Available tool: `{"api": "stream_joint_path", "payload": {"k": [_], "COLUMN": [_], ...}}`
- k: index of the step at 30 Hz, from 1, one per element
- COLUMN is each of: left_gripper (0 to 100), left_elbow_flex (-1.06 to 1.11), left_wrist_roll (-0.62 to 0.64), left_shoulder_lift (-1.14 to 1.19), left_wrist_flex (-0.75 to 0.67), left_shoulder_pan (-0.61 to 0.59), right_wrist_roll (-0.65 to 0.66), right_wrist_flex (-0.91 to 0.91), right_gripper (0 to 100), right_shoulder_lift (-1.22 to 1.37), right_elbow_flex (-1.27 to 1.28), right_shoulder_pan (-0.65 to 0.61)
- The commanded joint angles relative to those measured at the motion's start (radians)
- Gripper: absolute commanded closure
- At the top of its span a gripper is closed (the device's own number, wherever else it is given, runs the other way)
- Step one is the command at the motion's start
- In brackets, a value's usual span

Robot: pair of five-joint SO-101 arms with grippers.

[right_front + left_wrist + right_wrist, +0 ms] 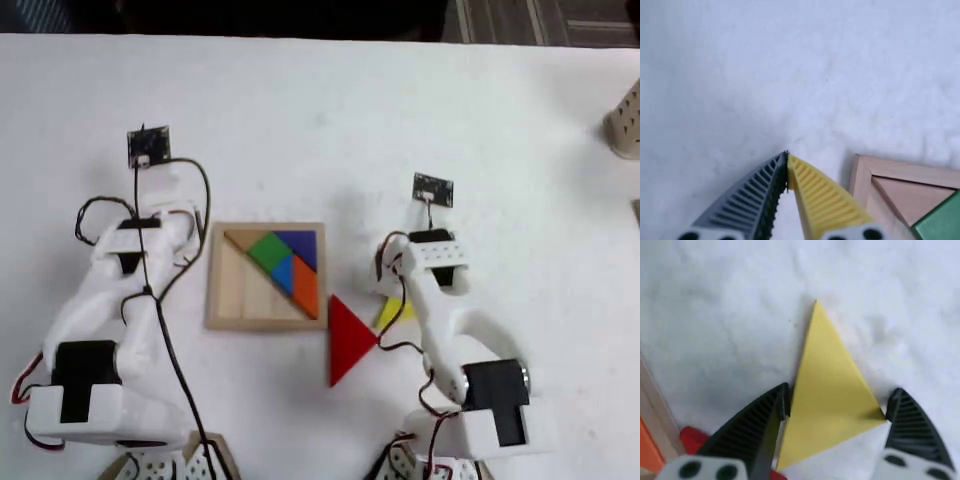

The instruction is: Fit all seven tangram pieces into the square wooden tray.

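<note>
The square wooden tray (214, 300) lies between the two arms. It holds green (270, 250), dark blue (300, 243), light blue and orange (306, 285) pieces at its right side, with pale wood tones at its left. The red triangle (348, 338) lies on the table just right of the tray. A yellow triangle (832, 390) lies flat beside it, partly under the right arm (393, 312). My right gripper (838, 401) is open, its black fingers straddling the yellow triangle. Beside the tray's far left corner (860, 162), my left gripper (786, 170) is shut on nothing.
Small dark boards (148, 147) (432, 188) on cables stand behind each arm. A tan pegged object (625, 120) sits at the right edge. The table's far half is open white surface.
</note>
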Motion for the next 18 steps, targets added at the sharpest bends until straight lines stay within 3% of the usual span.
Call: {"api": "stream_joint_path", "payload": {"k": [1, 5, 11, 18], "left_gripper": [98, 98, 98, 98], "left_elbow_flex": [-0.054, -0.054, -0.054, -0.055], "left_wrist_roll": [0.005, 0.005, 0.005, 0.005], "left_shoulder_lift": [-0.004, -0.004, -0.004, -0.004], "left_wrist_flex": [0.003, 0.003, 0.003, 0.003], "left_shoulder_pan": [-0.012, -0.012, -0.012, -0.012], "right_wrist_roll": [-0.009, -0.009, 0.0, 0.002], "right_wrist_flex": [-0.004, 0.03, 0.03, 0.031], "right_gripper": [70.1, 71.8, 86.9, 87.8], "right_shoulder_lift": [0.053, 0.071, 0.073, 0.07], "right_elbow_flex": [-0.066, -0.089, -0.091, -0.092], "right_shoulder_pan": [-0.007, -0.005, 0.001, 0.038]}}
